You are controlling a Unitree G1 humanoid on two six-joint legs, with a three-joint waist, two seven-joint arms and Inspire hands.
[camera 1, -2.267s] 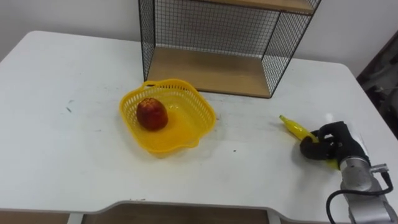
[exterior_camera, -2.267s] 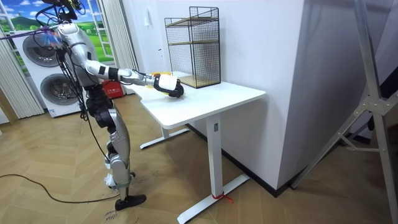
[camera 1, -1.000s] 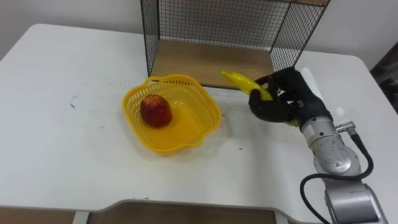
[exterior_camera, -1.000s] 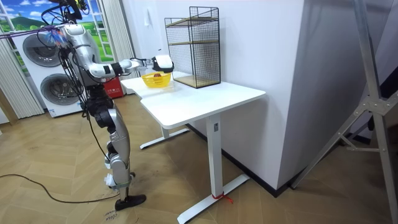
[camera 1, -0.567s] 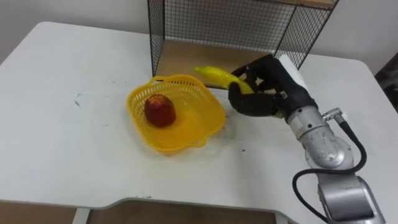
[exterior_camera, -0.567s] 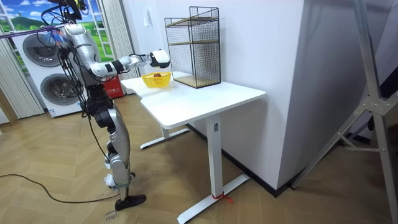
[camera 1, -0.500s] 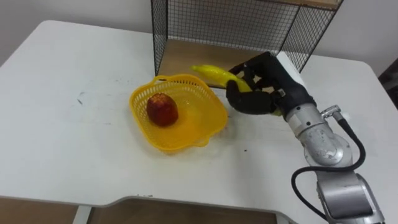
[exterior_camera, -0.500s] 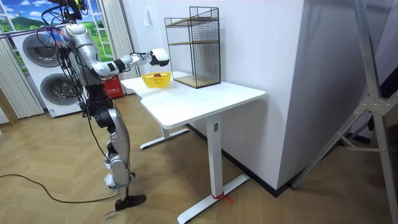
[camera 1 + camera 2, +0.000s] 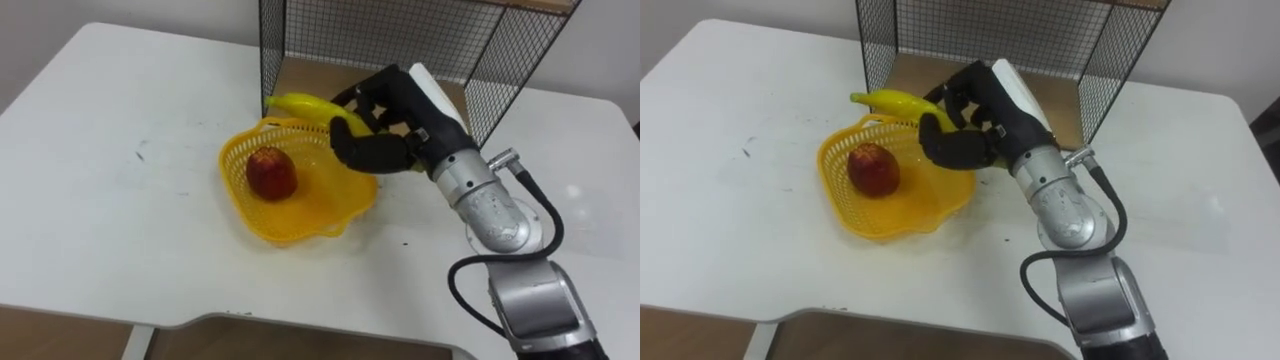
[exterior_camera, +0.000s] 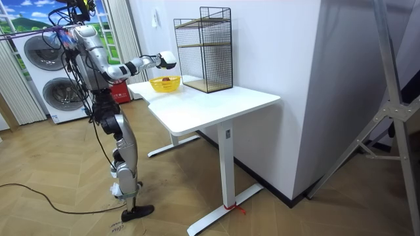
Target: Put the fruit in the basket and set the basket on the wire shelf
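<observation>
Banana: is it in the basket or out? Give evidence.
Out. The right hand grips the banana above the basket's far rim; a red fruit lies inside.

Right arm stretched forward, hand [image 9: 388, 128] curled round the banana [image 9: 300, 105].

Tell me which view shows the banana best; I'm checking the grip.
Left eye view: banana juts from the curled right hand above the basket rim. Right eye view shows likewise; room view, too small.
</observation>
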